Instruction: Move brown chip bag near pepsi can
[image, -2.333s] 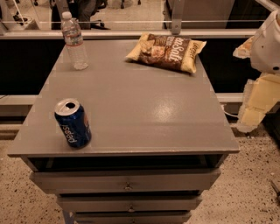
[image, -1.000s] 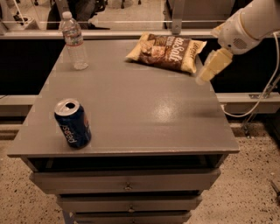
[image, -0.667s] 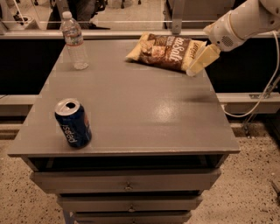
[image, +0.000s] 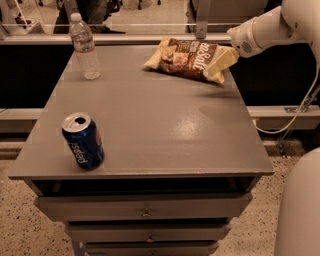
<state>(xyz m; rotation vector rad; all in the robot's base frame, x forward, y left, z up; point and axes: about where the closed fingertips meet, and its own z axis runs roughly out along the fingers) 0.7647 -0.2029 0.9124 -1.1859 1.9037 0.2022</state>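
The brown chip bag (image: 185, 58) lies flat at the far right of the grey table top (image: 150, 120). It is dark brown with pale cream edges and white lettering. The pepsi can (image: 83, 140) stands upright near the front left corner, dark blue with a silver top. My gripper (image: 221, 61) reaches in from the right on a white arm and is over the bag's right end, touching or just above it.
A clear plastic water bottle (image: 85, 48) stands at the far left of the table. Drawers (image: 145, 212) run below the front edge. A white part of the robot (image: 300, 210) fills the lower right. A cable (image: 300, 110) hangs at right.
My arm has swung in from the right side of the table towards the far edge. The gripper has moved left onto the bag's right end. Bag, can and bottle have not moved.
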